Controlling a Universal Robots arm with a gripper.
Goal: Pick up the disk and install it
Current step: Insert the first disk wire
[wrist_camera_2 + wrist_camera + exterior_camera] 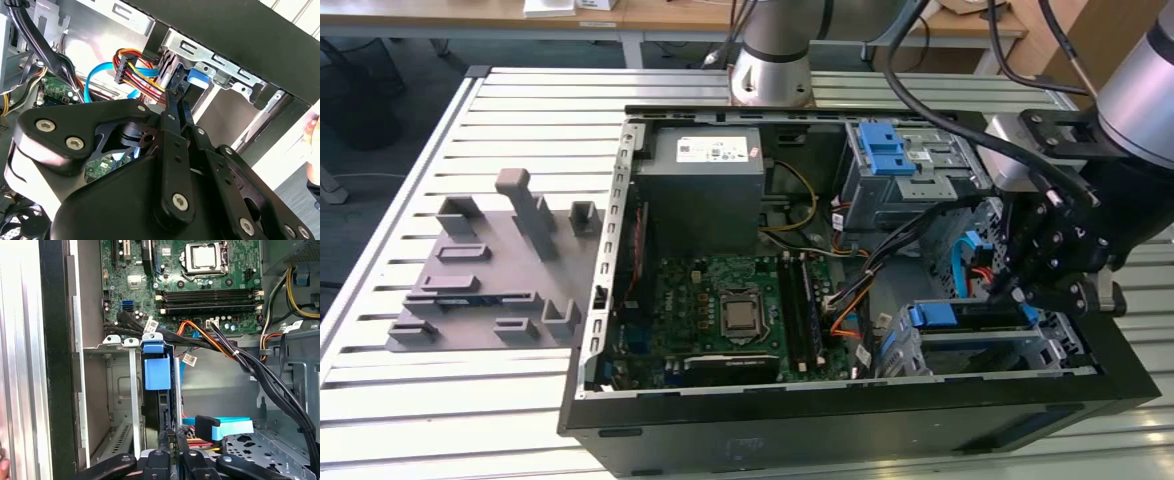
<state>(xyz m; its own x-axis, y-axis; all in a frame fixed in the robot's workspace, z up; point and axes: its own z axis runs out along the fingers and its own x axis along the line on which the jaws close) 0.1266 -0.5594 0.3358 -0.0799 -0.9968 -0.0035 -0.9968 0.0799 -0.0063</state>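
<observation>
The disk sits edge-on in the metal cage (122, 390) at the front corner of the open computer case (854, 420). Its blue carrier bracket (156, 367) faces out of the slot, and the same bracket (945, 315) shows in the exterior view and in the second wrist view (197, 77). My gripper (173, 437) hangs inside the case beside that cage, at the exterior view's right (1014, 295). Its two thin fingers (176, 97) lie pressed together with nothing between them, their tips right at the disk's end by the bracket.
Black and coloured cables (240, 355) and a blue flat cable (220, 427) cross close to the fingers. The motherboard (734, 310), a grey power-supply box (707, 175) and an upper cage with blue latches (894, 150) fill the case. A grey fixture (494, 270) lies at left. A person's hand (315, 130) is near the case.
</observation>
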